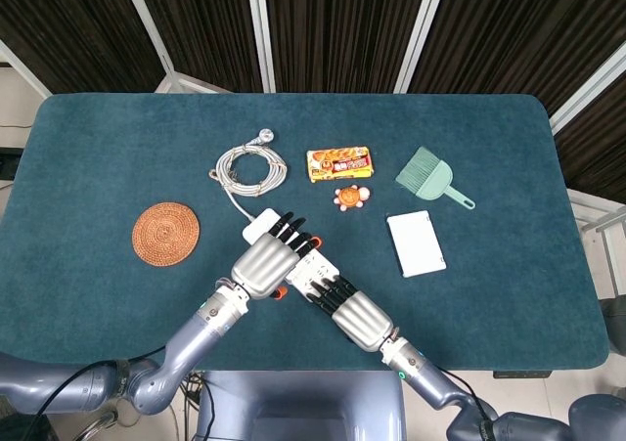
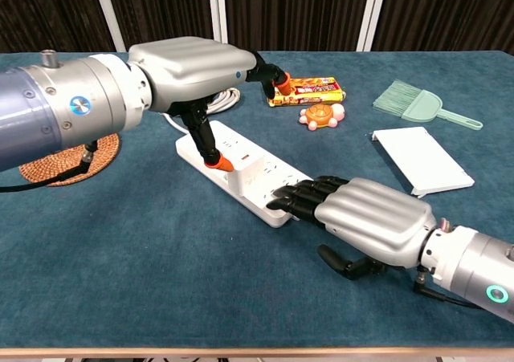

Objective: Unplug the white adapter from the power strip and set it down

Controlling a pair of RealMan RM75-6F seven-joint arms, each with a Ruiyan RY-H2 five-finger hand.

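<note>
Both hands had ribbed silver backs and black fingers. The left hand point(image 2: 197, 69) carried orange fingertips and a blue dot on its silver wrist. The right hand point(image 2: 371, 220) showed a teal ring light behind its wrist.

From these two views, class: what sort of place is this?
Probably a robot test lab: a table covered in teal cloth, dark slatted wall panels behind, and assorted props like a power strip and mini dustpan.
</note>
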